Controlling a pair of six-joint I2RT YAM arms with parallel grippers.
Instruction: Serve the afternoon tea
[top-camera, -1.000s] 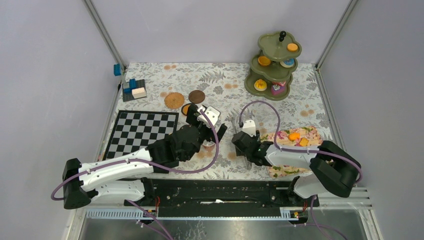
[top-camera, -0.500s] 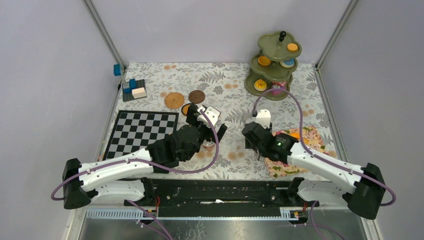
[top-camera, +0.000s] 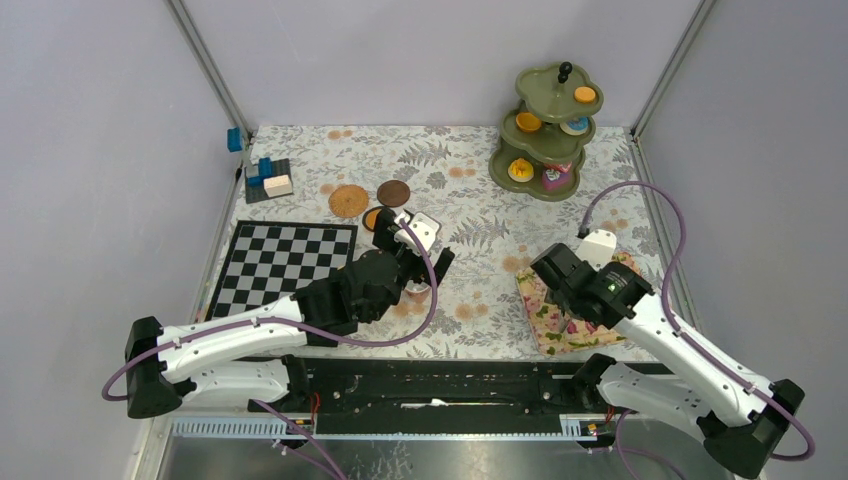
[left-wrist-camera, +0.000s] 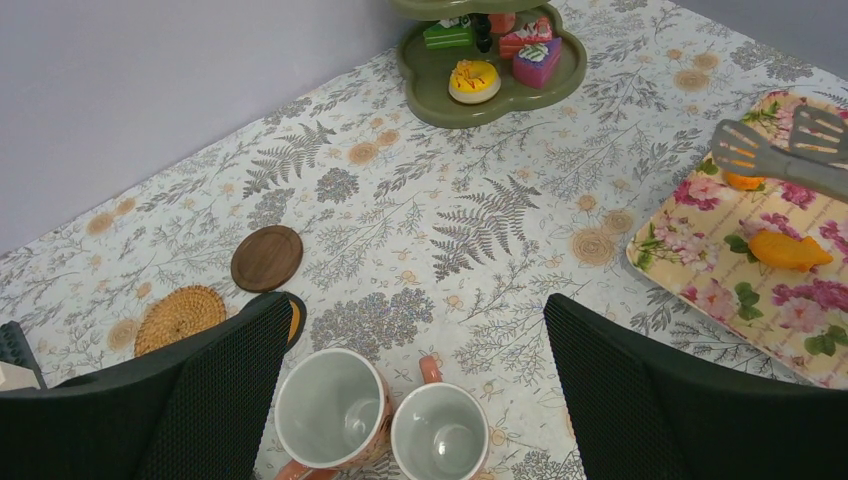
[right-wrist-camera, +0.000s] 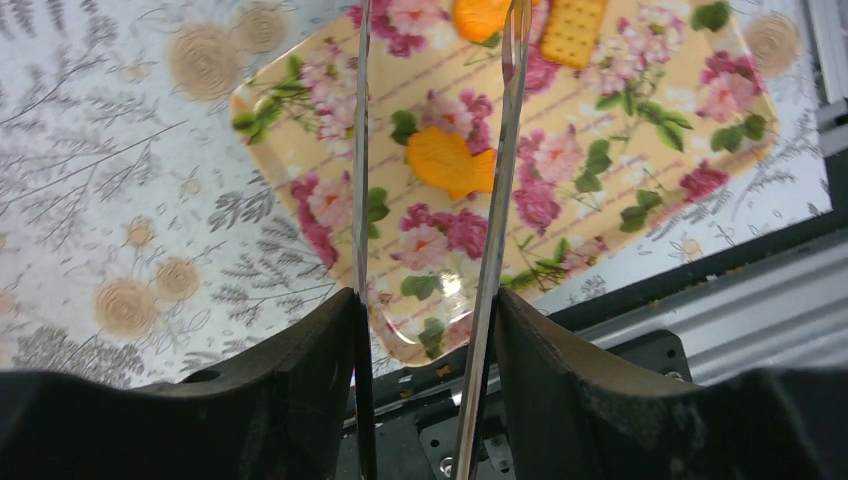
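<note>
My left gripper (left-wrist-camera: 415, 330) hangs open over two pinkish mugs (left-wrist-camera: 330, 405) (left-wrist-camera: 440, 435) that stand upright and touch each other. A black-rimmed orange coaster peeks out behind its left finger. My right gripper (right-wrist-camera: 425, 310) is shut on metal tongs (right-wrist-camera: 505, 150), whose two blades straddle an orange pastry (right-wrist-camera: 445, 160) on the floral tray (right-wrist-camera: 640, 170). A cracker cookie (right-wrist-camera: 573, 30) lies further along the tray. The tong tips (left-wrist-camera: 775, 160) show over the tray in the left wrist view. The olive three-tier stand (top-camera: 545, 130) holds several small cakes at the back right.
A woven coaster (top-camera: 348, 200) and a dark brown coaster (top-camera: 393, 192) lie behind the mugs. The chessboard (top-camera: 285, 265) is on the left, with blue blocks (top-camera: 265, 178) behind it. The tray sits near the table's front edge, by the metal rail.
My right arm has swung right from the middle of the cloth to above the floral tray, and the tongs have narrowed. The left arm has not moved.
</note>
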